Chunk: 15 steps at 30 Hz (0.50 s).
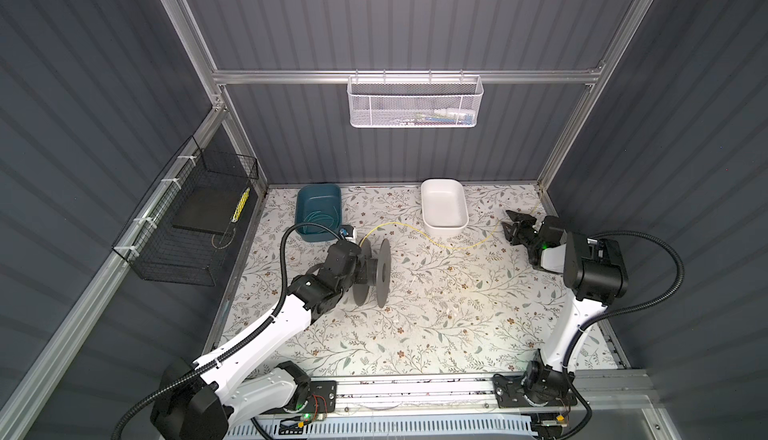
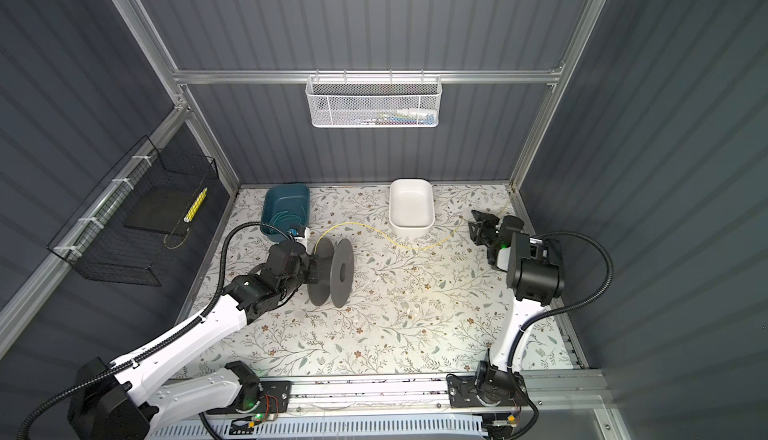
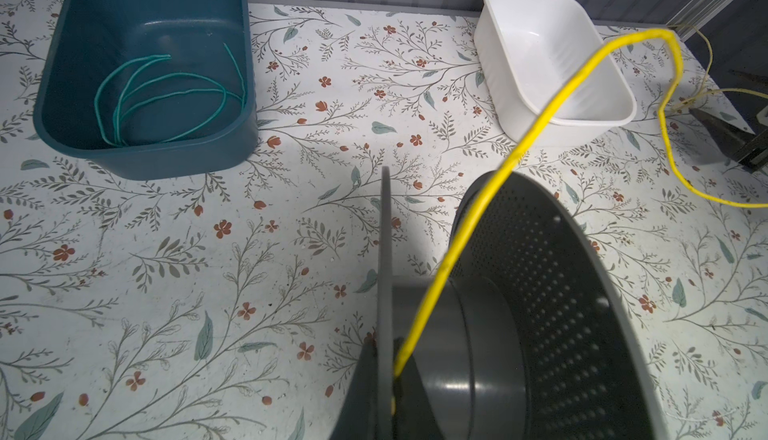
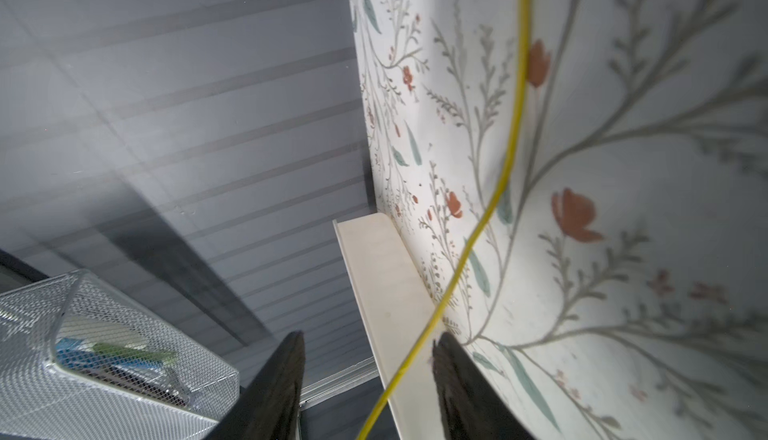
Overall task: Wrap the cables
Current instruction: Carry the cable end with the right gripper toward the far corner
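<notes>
The cable (image 3: 424, 313) is a thin, bright yellow cord, slightly kinked. One end sits at the left fingers (image 3: 358, 400), beside the thin flange they grip. From there it rises in a stiff arch over the spool (image 1: 384, 267) and trails in loose waves across the counter (image 1: 436, 313). Its far stretch runs through the gap between the right fingers (image 4: 274, 396). Those stand moderately apart, with clear space on both sides of the cord. The left fingers are closed tight on the edge of the spool's near flange and hold the spool with its axis level. The spool is matte dark grey plastic: two flat round discs on a smooth cylindrical hub, the far disc dotted with small holes on its inner face. Beyond the left fingers sits a rounded, rectangular teal tub (image 3: 166, 159) with curls of teal wire (image 3: 156, 57) in it. A glossy white tub (image 1: 444, 230) of the same shape lies between the two sets of fingers, close to the cable. The counter is pale, printed with leafy sprigs and small rust-red flowers.
</notes>
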### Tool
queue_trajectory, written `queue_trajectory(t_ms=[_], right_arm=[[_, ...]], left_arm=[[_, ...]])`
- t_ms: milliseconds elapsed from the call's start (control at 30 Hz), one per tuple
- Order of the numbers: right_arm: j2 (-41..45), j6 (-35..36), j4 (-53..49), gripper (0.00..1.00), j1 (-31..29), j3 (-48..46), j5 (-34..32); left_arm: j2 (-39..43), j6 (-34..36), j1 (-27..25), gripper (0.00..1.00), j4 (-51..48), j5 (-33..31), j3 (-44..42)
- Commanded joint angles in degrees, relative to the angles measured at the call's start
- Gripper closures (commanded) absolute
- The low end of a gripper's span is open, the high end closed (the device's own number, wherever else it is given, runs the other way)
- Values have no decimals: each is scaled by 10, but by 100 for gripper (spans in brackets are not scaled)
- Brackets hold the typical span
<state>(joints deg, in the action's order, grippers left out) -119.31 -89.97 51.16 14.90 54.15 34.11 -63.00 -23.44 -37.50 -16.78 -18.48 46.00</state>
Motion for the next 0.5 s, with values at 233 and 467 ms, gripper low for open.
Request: queue_trajectory(t_ms=[233, 467], right_arm=[[-22, 19, -49, 52, -10, 21, -15], [-58, 5, -84, 56, -30, 102, -28]], left_arm=[[9, 16, 4, 100, 19, -8, 29], [20, 16, 3, 100, 9, -11, 28]])
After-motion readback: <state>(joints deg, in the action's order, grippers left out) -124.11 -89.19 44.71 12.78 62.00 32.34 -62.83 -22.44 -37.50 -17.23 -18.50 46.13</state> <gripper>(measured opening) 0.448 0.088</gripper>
